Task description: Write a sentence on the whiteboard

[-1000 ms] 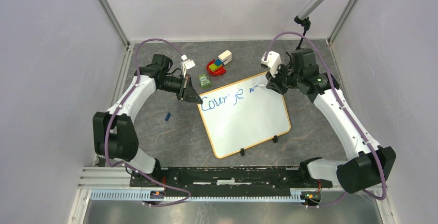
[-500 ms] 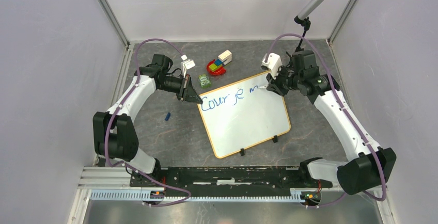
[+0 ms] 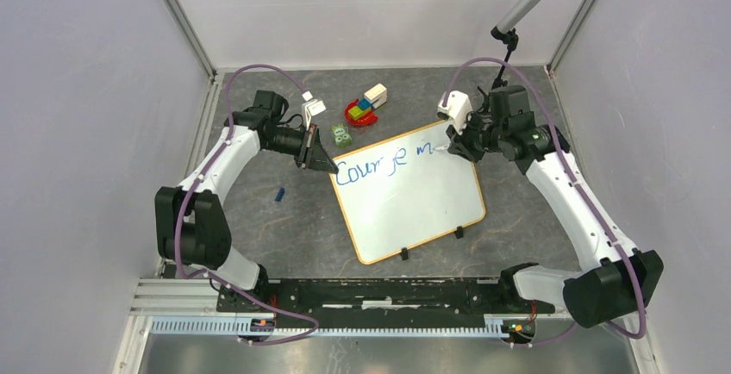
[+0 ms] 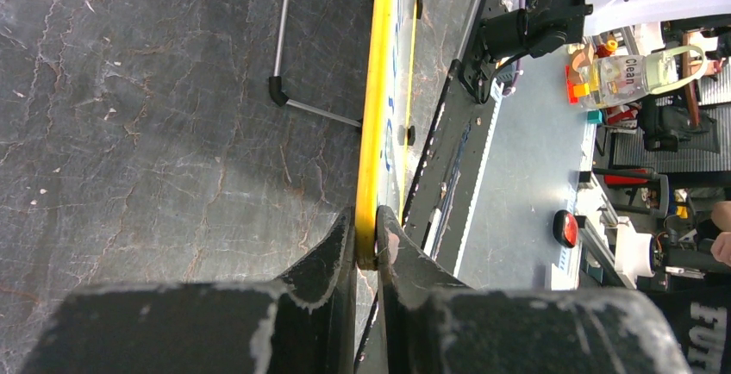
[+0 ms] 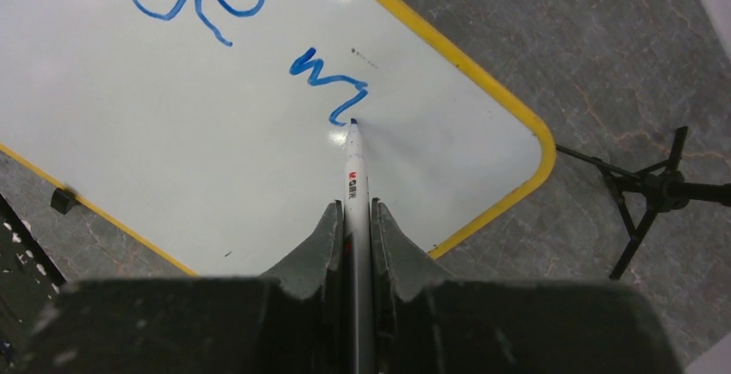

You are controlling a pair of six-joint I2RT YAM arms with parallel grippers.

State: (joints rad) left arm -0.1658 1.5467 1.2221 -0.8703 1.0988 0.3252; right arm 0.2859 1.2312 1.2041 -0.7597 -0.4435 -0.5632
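Pinching whiteboard [image 3: 422,210] rim — left gripper [image 4: 368,232]; right gripper [image 5: 354,219] clamps marker [image 5: 354,176] — tip touching end of sentence [image 3: 372,165].

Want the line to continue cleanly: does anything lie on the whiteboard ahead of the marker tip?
Nothing visible does. Beyond the tip of the marker, the whiteboard is bare white surface up to its yellow rim.

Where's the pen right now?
Right wrist view: the pen is clamped in the right tool, its tip on the whiteboard at the end of the blue writing.
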